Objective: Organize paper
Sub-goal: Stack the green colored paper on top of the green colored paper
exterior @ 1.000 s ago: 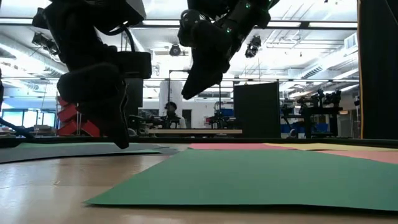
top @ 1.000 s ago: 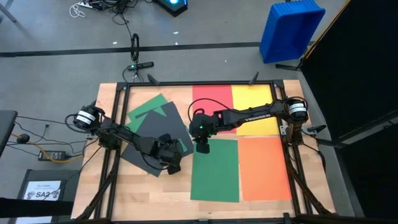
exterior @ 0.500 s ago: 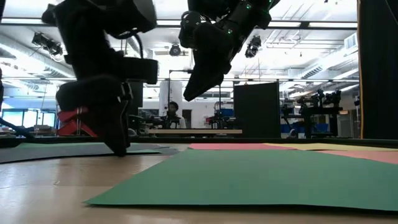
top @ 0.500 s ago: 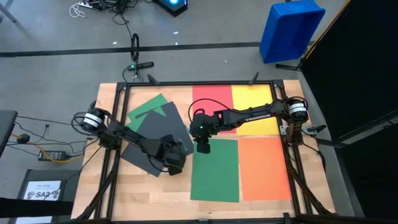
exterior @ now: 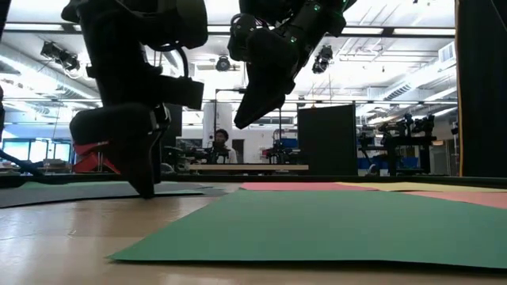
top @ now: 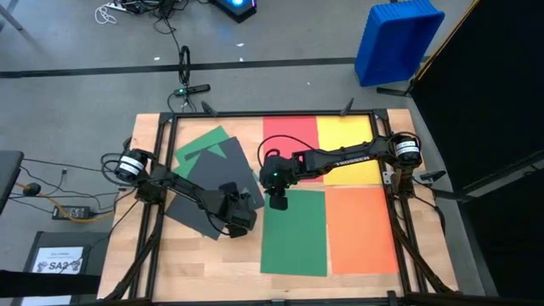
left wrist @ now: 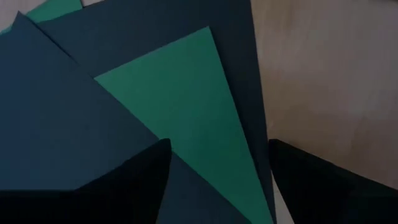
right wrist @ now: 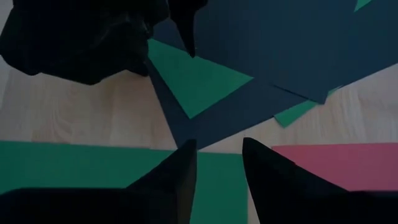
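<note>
Two claws: left claw (top: 240, 223) part open, empty, over dark grey sheets (top: 200, 195).
Right claw (top: 277, 202): part open, empty, green sheet (top: 294, 234) at 6 o'clock.

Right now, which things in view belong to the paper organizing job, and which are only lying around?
Belongs to the job:
- flat green paper sheet
- flat orange paper sheet
- flat red paper sheet
- flat yellow paper sheet
- skewed pile of dark grey and green paper sheets
- left hand, open over that pile
- right hand, hovering

Just lying about:
- blue plastic bin
- small white printed sheet
</note>
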Robot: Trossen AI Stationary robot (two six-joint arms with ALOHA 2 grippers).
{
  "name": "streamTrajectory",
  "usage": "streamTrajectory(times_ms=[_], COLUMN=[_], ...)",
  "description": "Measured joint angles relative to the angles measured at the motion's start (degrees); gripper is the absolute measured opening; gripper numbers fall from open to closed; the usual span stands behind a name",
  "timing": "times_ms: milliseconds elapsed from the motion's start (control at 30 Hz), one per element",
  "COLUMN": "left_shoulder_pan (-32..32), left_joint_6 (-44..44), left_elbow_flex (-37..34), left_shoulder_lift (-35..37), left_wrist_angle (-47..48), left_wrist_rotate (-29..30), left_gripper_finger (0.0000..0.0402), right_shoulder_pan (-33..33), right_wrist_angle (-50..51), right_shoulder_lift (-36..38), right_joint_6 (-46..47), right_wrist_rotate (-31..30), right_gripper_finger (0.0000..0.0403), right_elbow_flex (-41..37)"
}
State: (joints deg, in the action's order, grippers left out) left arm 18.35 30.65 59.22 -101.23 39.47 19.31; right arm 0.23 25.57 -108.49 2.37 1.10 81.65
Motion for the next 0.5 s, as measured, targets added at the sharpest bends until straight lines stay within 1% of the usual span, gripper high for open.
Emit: streamTrajectory(times_ms=[233, 400, 500], left_shoulder_pan=[0.02, -0.05, -0.02], left_joint_6=[0.64, 2.21, 2.3], left_elbow_flex=[0.03, 1.91, 2.27], left_shoulder_lift=[0.12, 0.14, 0.17], left_wrist_angle=[1.52, 5.52, 7.42], left_wrist_rotate=[1.3, 6.35, 8.08], left_gripper_finger=[0.0253, 0.0253, 0.0253], right_shoulder_pan=[0.0, 0.0, -0.01], right_wrist_angle=[-0.02, -0.03, -0.11], right_shoulder_lift=[-0.02, -0.02, -0.02], right_joint_6=[0.0, 0.0, 0.0], right_wrist_rotate=[0.0, 0.02, 0.04], right_gripper_finger=[0.0106, 0.0106, 0.0104], right_elbow_flex=[0.0, 0.02, 0.02])
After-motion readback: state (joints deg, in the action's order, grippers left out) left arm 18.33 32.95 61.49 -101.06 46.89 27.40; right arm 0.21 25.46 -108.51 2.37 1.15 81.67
